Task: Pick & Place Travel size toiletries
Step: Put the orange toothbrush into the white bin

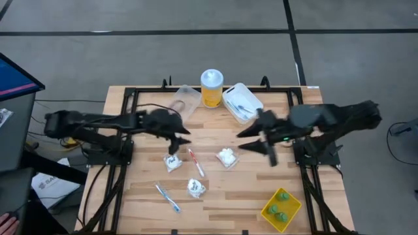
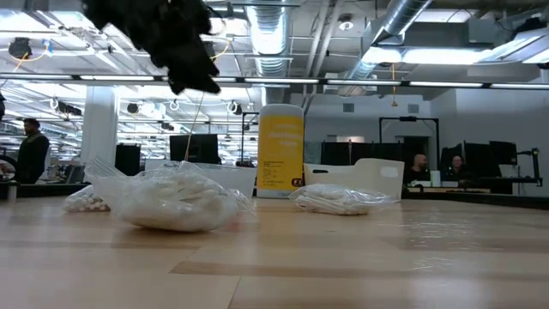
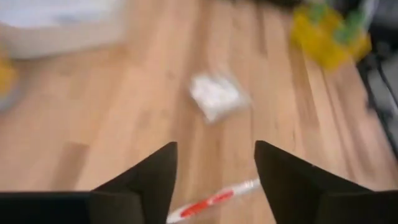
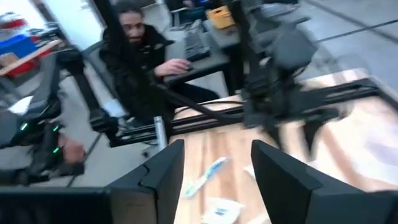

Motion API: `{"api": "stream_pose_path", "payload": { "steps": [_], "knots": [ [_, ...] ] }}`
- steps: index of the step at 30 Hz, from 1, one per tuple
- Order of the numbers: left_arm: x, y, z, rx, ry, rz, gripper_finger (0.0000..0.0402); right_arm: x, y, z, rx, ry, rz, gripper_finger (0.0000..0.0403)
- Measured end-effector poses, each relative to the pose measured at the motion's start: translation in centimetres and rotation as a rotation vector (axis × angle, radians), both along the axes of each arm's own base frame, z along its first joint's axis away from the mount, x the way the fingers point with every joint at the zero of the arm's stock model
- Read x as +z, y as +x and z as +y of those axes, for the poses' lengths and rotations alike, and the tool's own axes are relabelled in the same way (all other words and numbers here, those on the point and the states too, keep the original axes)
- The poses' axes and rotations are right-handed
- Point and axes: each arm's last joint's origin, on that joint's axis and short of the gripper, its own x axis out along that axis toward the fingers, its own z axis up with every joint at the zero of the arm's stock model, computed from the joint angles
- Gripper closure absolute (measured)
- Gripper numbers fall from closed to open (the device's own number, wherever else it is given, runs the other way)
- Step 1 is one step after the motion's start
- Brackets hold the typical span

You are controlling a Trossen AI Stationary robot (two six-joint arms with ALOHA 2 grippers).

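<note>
My left gripper (image 1: 174, 145) hangs open above the table between a clear packet (image 1: 173, 162) and the red-white stick (image 1: 196, 162). In the left wrist view the stick (image 3: 214, 202) lies on the wood below the open gripper (image 3: 214, 149). My right gripper (image 1: 251, 140) is open in the air right of another packet (image 1: 226, 156); (image 4: 214, 149) marks it in its own view. A third packet (image 1: 196, 188) and a blue-white stick (image 1: 168, 197) lie toward the near edge. Green bottles (image 1: 281, 207) sit in a yellow tray (image 1: 292, 210).
A tall yellow jar (image 1: 211, 88) with a white lid stands at the far edge between a clear tub (image 1: 186, 99) and a white-rimmed container (image 1: 241, 102). The low view shows the packets (image 2: 176, 202) in front of the jar (image 2: 280, 150). A person (image 4: 134, 43) sits beyond the table.
</note>
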Motion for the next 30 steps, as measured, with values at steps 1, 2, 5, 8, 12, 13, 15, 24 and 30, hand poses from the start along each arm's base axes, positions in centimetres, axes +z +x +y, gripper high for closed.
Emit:
{"api": "stream_pose_path", "payload": {
  "steps": [1,2,5,8,12,13,15,24,30],
  "knots": [
    [-0.6,0.7,-0.1,-0.044,0.007,0.030,0.0182,0.3,-0.9,-0.3,-0.021,-0.007,0.001,0.0226],
    [-1.3,1.3,-0.2,-0.086,0.016,0.061,0.0171,0.5,-1.6,-0.6,-0.040,-0.013,0.003,0.0231],
    [-3.0,2.9,-0.5,-0.208,0.045,0.123,0.0139,0.7,-3.4,-1.3,-0.070,-0.031,0.031,0.0241],
    [-5.0,3.9,-0.9,-0.302,0.105,0.185,0.0115,0.3,-4.2,-1.5,-0.067,-0.049,0.084,0.0250],
    [-7.4,4.7,-1.9,-0.461,0.201,0.243,0.0108,-0.3,-4.2,-1.6,-0.063,-0.072,0.138,0.0258],
    [-7.8,4.8,-2.3,-0.500,0.221,0.254,0.0109,-0.4,-4.1,-1.6,-0.066,-0.077,0.147,0.0260],
    [-8.8,5.1,-2.8,-0.558,0.253,0.270,0.0111,-0.5,-3.9,-1.7,-0.076,-0.085,0.155,0.0263],
    [-12.8,6.4,-2.9,-0.603,0.263,0.335,0.0115,-0.8,-3.2,-1.6,-0.088,-0.062,0.173,0.0264],
    [-13.7,6.8,-3.2,-0.612,0.328,0.342,0.0158,-0.9,-3.2,-1.5,-0.095,-0.033,0.181,0.0269]
  ]
}}
